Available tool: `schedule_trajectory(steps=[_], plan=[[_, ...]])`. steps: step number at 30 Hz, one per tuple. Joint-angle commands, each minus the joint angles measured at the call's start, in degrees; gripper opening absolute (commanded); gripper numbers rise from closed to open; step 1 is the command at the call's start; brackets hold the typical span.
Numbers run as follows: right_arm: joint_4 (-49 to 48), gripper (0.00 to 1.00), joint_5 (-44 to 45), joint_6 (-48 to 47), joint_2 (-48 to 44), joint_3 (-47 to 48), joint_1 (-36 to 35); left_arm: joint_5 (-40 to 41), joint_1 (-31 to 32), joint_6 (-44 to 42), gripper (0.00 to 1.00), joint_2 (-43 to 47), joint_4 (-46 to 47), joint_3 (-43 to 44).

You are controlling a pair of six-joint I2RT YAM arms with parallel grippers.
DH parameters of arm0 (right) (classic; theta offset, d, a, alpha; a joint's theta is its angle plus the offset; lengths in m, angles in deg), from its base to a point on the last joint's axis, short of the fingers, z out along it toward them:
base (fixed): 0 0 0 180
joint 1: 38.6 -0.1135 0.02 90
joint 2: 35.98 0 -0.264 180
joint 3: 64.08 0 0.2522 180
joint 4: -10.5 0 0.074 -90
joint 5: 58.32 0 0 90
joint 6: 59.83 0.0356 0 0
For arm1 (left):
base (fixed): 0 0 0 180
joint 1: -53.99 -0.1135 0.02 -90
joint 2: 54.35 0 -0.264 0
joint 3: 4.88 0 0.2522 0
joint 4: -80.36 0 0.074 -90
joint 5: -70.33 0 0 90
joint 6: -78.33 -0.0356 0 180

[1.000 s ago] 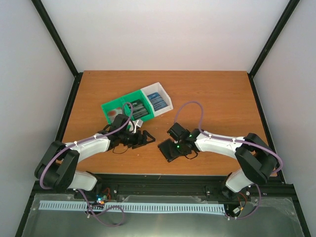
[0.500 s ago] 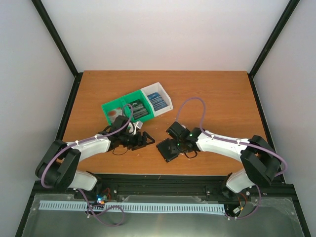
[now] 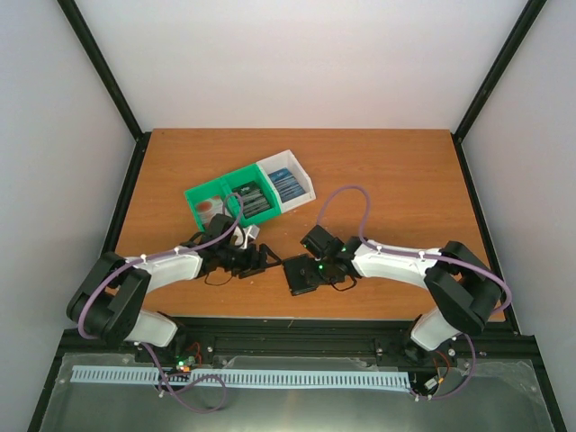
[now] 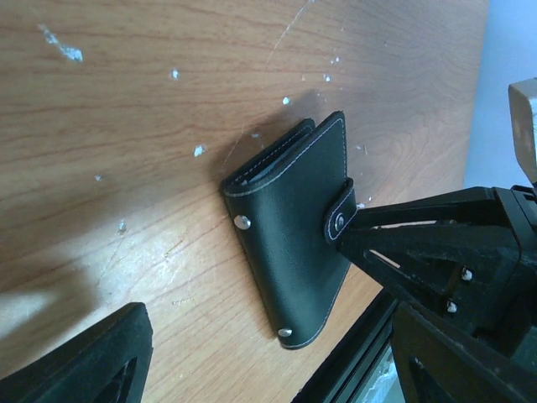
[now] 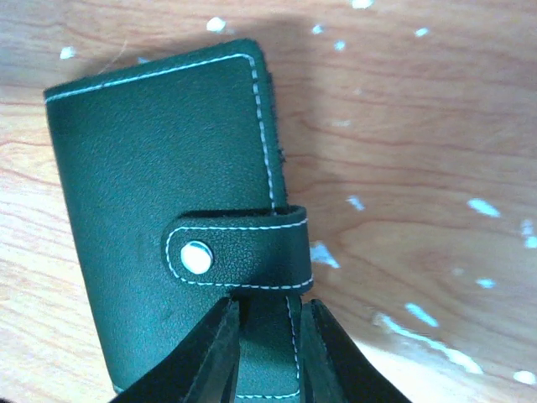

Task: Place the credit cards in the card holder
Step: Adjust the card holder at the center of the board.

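Note:
The black card holder (image 3: 298,274) lies closed near the table's front edge, its snap tab fastened; it also shows in the left wrist view (image 4: 285,235) and the right wrist view (image 5: 151,168). My right gripper (image 3: 312,269) is part open at its edge just below the tab (image 5: 268,336). My left gripper (image 3: 262,259) is open and empty, a little left of the holder and apart from it, and it shows in the left wrist view (image 4: 268,369). The credit cards lie in the bin: blue ones (image 3: 286,183), dark ones (image 3: 255,200), a pinkish one (image 3: 211,209).
A green and white three-compartment bin (image 3: 236,176) stands behind the left gripper. The black frame rail (image 3: 297,326) runs just past the table's front edge, close to the holder.
The card holder has shifted a little to the left, toward the left gripper. The left gripper has shifted slightly and stays open.

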Motion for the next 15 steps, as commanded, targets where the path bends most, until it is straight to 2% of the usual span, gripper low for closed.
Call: schedule_trajectory(steps=[1, 4, 7, 12, 15], plan=[[-7.7, 0.21, -6.3, 6.2, 1.1, -1.3, -0.5, -0.6, 0.6, 1.2, 0.79, -0.1, 1.4, -0.6], [-8.3, 0.22, -5.5, 7.9, 2.5, 0.3, -1.0, -1.1, 0.6, 1.4, 0.76, -0.3, 2.0, -1.1], [-3.0, 0.26, 0.5, 6.6, 4.1, 4.8, -2.2, -1.7, 0.6, 1.4, 0.71, -1.3, 3.0, -1.1], [8.1, 0.49, 10.8, 4.5, 7.2, 12.4, -4.4, -3.1, 0.6, 1.6, 0.61, -4.0, 3.7, 0.6], [9.8, 0.55, 13.0, 3.6, 7.8, 14.1, -4.9, -3.3, 0.6, 2.2, 0.59, -5.1, 4.4, 1.1]])
